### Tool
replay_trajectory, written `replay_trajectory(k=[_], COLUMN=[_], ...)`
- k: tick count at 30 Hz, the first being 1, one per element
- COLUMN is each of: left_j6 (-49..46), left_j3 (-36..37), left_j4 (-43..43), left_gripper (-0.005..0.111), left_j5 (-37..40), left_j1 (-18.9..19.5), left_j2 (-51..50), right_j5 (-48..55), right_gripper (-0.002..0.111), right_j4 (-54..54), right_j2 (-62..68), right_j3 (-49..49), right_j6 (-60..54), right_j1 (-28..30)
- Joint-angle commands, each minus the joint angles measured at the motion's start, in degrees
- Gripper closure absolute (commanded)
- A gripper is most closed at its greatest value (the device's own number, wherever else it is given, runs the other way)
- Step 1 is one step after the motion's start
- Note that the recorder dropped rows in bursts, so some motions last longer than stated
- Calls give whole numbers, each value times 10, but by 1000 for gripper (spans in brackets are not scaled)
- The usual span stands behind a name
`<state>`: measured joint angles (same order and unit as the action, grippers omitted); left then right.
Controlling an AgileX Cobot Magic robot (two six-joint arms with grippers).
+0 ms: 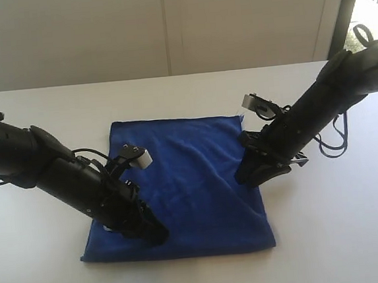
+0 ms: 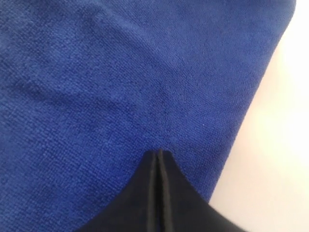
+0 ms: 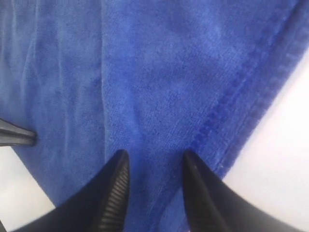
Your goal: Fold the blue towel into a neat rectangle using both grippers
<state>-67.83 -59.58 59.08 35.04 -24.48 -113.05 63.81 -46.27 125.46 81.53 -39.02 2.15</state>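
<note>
The blue towel [image 1: 186, 181] lies flat on the white table [image 1: 343, 234] as a rough rectangle, with a small white tag [image 1: 241, 118] at its far right corner. My left gripper [image 1: 159, 235] rests on the towel's near left part. Its fingers are almost closed, most likely with a bit of cloth between them, and the tips [image 2: 160, 152] touch the blue towel [image 2: 120, 87] close to its edge. My right gripper [image 1: 244, 178] is over the towel's right side. Its jaws stand open [image 3: 155, 157] just above the blue towel [image 3: 159, 72], beside the stitched hem [image 3: 227, 111], holding nothing.
Bare white table surrounds the towel on all sides. A wall stands behind the table's far edge [image 1: 170, 75]. Black cables [image 1: 334, 139] hang by the right arm. A thin dark tip [image 3: 17, 137] shows at the towel's edge in the right wrist view.
</note>
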Motion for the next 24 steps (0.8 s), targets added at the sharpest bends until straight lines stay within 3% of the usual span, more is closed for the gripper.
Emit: replay_trajectory(k=[1,24], left_j6=[1,-1], left_j3=[4,4], left_j4=[-19,-22], left_gripper=[107,107], left_j5=[6,2], left_j1=[-3,-3], left_j2=[-10,-10], right_j5=[-25,-14], right_gripper=[73,73], right_j4=[-2,29], right_j2=[-1,-1], right_j3=[-3,-3], right_j6=[19,61], right_j1=[-2,-4])
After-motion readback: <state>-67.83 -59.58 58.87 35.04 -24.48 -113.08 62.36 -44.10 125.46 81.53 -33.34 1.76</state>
